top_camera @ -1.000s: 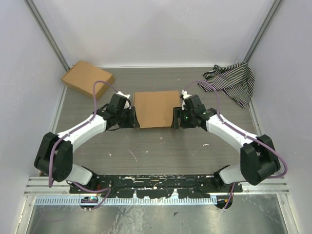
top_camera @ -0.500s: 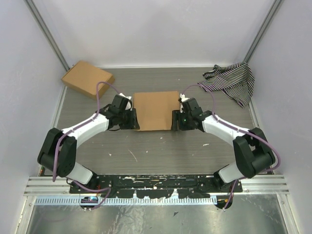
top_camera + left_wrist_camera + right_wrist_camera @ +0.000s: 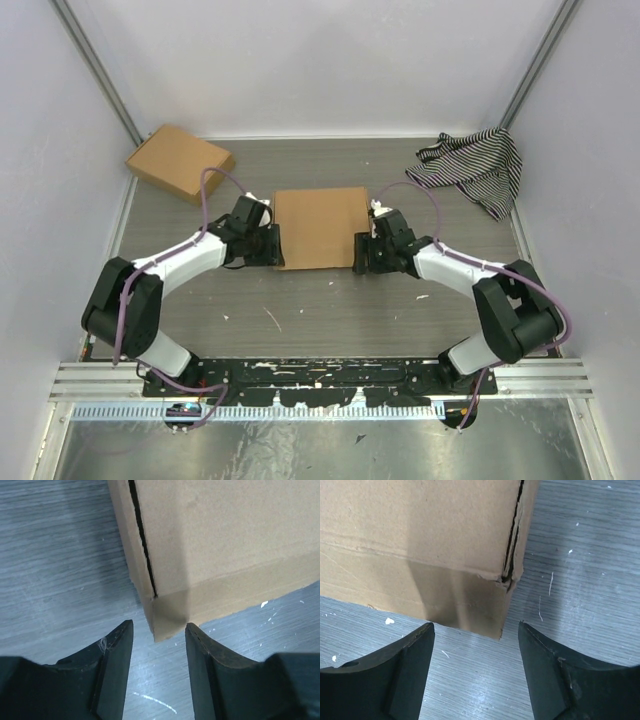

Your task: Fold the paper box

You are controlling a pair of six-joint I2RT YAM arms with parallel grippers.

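The paper box (image 3: 320, 227) lies closed in the middle of the table, a flat brown cardboard rectangle. My left gripper (image 3: 274, 248) is at its near left corner and my right gripper (image 3: 359, 252) at its near right corner. In the left wrist view the box (image 3: 225, 540) shows a dark seam down its side, and its corner stops just short of my open left gripper (image 3: 159, 625). The right wrist view has the box (image 3: 420, 530) with a slightly crushed corner just ahead of my open right gripper (image 3: 475, 626). Neither gripper has anything between its fingers.
A second, fully formed brown cardboard box (image 3: 180, 162) lies at the back left, near the wall. At the back right is a crumpled striped cloth (image 3: 472, 168). White walls close in the table on three sides.
Both grippers have lowered a little toward the table at the box's near corners, and their jaws have widened slightly. The box's near edge has come down a little.
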